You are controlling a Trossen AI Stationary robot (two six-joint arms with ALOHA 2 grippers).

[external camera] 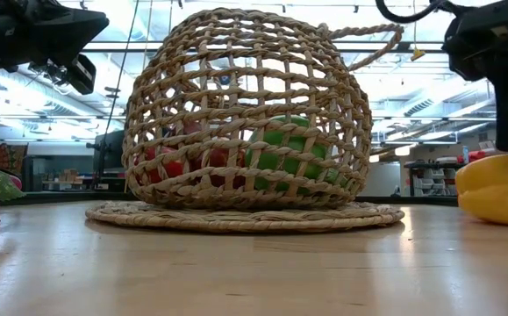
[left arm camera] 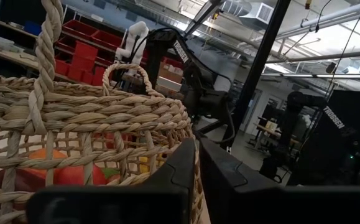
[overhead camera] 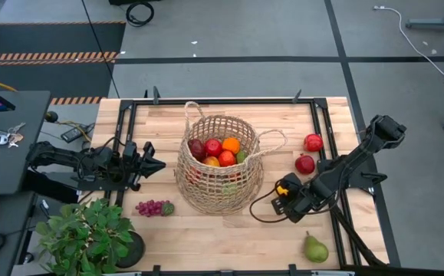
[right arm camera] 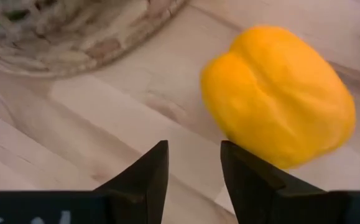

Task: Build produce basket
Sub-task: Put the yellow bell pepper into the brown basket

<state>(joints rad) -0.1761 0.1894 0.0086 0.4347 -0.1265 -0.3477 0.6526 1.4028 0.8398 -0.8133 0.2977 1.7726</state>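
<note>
Basket [overhead camera: 220, 170] | on wooden table [overhead camera: 229, 238] | workshop room behind

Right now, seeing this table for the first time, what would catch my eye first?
The large round open-weave straw basket at the table's middle, already holding red and orange fruit. Beside it on the right, the right claw sits low by a bright yellow pepper without holding it. A leafy green potted plant fills the near left corner.

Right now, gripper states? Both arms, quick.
Left gripper: closed, holding nothing, beside the basket.
Right gripper: part open, holding nothing; the yellow pepper lies on the table next to it, not gripped.
</note>
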